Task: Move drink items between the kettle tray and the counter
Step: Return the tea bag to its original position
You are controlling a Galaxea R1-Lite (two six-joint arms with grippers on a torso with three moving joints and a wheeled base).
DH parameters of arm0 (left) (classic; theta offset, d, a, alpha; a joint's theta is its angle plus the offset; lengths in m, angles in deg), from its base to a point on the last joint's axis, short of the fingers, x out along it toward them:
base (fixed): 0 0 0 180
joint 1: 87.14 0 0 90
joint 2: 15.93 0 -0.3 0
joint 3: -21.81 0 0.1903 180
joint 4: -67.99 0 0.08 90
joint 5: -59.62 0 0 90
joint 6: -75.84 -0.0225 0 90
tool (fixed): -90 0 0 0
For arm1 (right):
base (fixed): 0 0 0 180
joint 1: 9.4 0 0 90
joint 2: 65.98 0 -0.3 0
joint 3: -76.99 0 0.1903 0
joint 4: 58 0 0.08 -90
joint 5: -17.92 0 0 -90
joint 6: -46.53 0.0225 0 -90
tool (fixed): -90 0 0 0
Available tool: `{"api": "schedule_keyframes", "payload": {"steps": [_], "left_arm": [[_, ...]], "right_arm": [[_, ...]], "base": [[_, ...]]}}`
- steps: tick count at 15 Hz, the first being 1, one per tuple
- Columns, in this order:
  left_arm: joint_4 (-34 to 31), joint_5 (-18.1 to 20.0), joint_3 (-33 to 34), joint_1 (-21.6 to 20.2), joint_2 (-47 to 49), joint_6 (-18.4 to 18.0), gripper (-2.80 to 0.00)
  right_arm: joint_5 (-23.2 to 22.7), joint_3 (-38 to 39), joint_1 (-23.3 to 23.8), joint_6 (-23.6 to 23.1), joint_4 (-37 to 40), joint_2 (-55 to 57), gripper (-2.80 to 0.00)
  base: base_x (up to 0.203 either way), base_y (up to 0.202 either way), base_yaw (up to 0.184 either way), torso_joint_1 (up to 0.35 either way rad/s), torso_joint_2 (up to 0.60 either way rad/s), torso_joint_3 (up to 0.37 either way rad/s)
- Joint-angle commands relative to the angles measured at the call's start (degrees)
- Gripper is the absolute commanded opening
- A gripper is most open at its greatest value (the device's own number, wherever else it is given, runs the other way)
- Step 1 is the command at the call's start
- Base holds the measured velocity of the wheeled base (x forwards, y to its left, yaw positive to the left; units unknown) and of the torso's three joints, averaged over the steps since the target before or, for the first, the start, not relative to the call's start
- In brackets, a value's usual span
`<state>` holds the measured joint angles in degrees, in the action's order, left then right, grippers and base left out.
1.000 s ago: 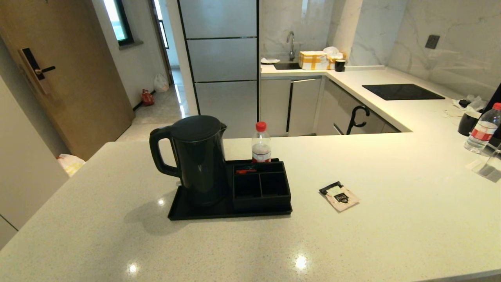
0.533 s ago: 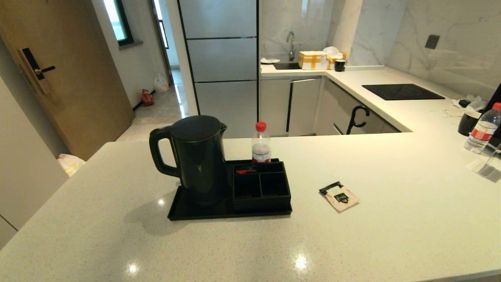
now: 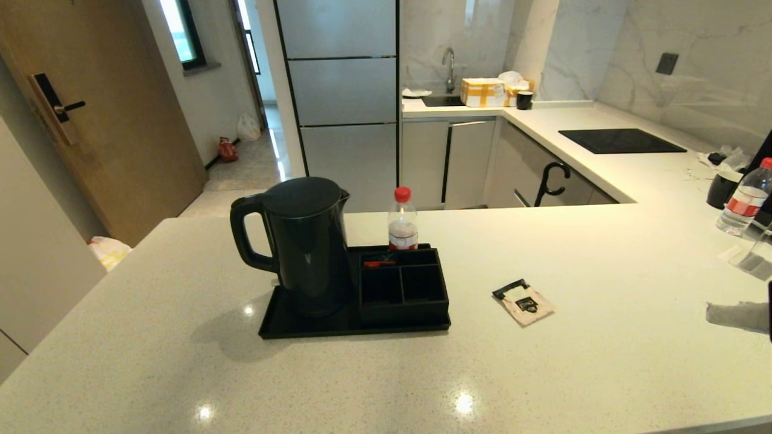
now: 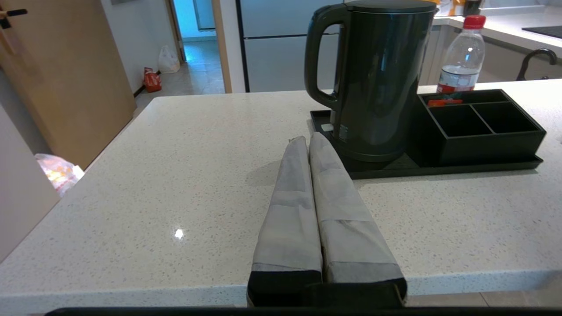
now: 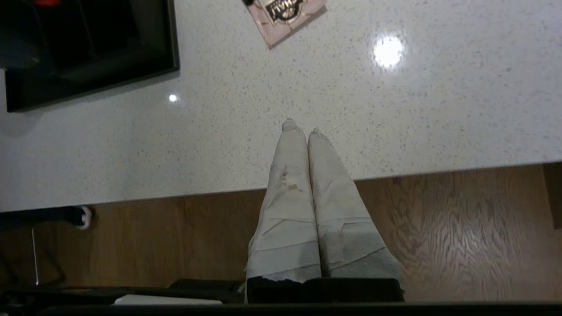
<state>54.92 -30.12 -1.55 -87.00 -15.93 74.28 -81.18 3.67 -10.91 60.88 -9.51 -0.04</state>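
We find the small flat pale-pink sachet (image 3: 523, 302) lying on the off-white speckled stone desk (image 3: 603, 253), well ahead of the right gripper (image 5: 299, 127), whose fingers (image 5: 287, 175) are pressed together, holding nothing, above the desk's near edge. The tall matte-black kettle (image 4: 377, 79) stands on the flat black tray (image 4: 439, 169). The left gripper (image 4: 306, 139), likewise closed and empty, hovers above the desk's near edge, pointing forward, with the kettle ahead and to its right.
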Motion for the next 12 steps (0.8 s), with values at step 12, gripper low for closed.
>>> {"api": "schedule_keyframes", "payload": {"steps": [12], "left_arm": [[0.1, 0.0, 2.3, 0.0, -0.1, 0.0, -2.80]], "right_arm": [[-0.1, -7.5, -4.0, 2.5, -13.3, 31.4, -2.80]], "base": [[0.000, 0.000, 0.000, 0.000, 0.00, 0.000]]}}
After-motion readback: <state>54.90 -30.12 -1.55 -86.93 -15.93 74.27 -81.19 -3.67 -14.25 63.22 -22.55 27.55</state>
